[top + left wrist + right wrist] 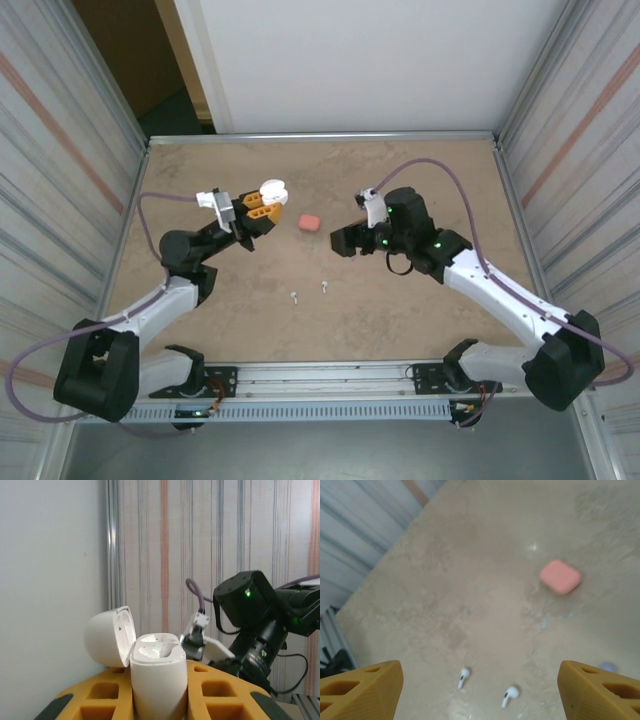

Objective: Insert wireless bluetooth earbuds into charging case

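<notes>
Earbuds (464, 676), white, stemmed, lie loose; left end effector (258, 208) clamps rounded case (157, 680), right end effector (345, 240) gapes empty.

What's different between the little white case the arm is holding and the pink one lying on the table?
The white case has its lid flipped open; the pink case is shut. The white case stands upright, clamped in the left gripper; the pink case lies flat on the table, untouched. The white case looks tall and egg-like, the pink case flat and squarish. Both are small and rounded.
</notes>
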Controlling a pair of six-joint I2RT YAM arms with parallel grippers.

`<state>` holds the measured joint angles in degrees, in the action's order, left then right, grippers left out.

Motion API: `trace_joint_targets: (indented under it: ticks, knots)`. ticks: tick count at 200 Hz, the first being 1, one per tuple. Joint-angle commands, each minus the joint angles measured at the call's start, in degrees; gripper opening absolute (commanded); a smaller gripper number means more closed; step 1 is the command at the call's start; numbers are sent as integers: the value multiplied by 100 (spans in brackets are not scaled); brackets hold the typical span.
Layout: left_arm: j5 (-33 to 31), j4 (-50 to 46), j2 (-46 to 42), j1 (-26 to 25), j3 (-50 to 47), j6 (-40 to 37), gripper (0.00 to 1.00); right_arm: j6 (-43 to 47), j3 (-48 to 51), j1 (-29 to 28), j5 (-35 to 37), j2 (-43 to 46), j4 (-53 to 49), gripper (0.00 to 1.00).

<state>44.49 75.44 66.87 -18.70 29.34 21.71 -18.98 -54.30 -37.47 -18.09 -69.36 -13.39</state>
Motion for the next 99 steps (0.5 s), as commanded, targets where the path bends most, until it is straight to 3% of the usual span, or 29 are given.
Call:
trace_joint_targets:
  ticks: [1, 45, 99]
  knots:
    - [-161, -147, -253, 42, -86, -185, 0, -223, -38, -281, -313, -350, -161, 77]
    - [-191, -231, -533, 46, -164, -246, 0, -333, -762, -676, -650, -1429, -999, 67]
    - [-197, -459, -878, 43, -218, -372, 0, -898, -1604, -1113, -516, -2690, -1799, 55]
